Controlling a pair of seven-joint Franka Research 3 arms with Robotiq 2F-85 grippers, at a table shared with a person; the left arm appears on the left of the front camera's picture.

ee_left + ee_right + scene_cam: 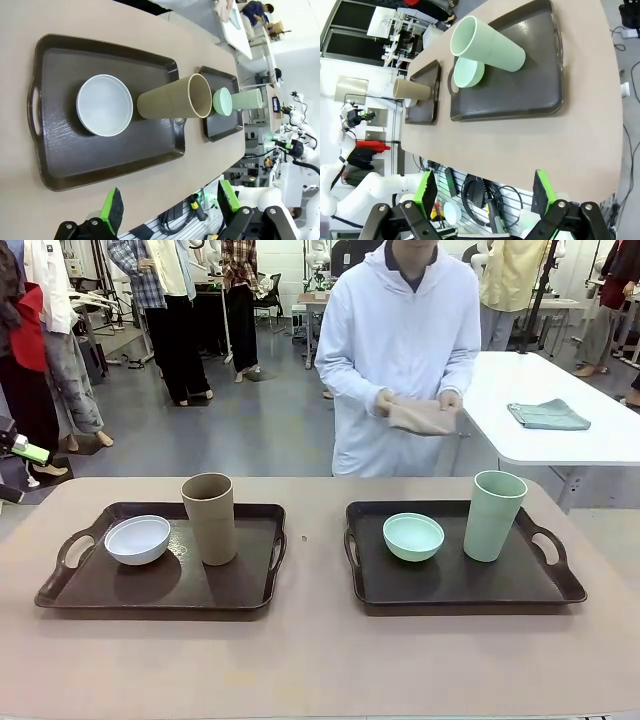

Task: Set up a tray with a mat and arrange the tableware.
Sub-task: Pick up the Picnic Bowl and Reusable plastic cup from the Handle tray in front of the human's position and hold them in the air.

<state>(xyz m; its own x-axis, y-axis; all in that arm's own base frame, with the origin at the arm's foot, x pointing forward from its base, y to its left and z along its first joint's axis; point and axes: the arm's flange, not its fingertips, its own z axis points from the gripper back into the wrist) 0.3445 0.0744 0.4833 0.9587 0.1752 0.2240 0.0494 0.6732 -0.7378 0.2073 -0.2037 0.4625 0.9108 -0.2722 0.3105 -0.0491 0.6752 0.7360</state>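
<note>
The left gripper and right gripper are hanging open and empty while the far person is holding a cloth, maybe the mat.

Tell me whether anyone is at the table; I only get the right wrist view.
Observer: A person stands at the far side, holding a folded beige cloth.
Operator: How's the left end effector?
Observer: Open, holding nothing.
Operator: Any other cloth around?
Observer: A folded grey-green cloth lies on a white table behind, to the right.
</note>
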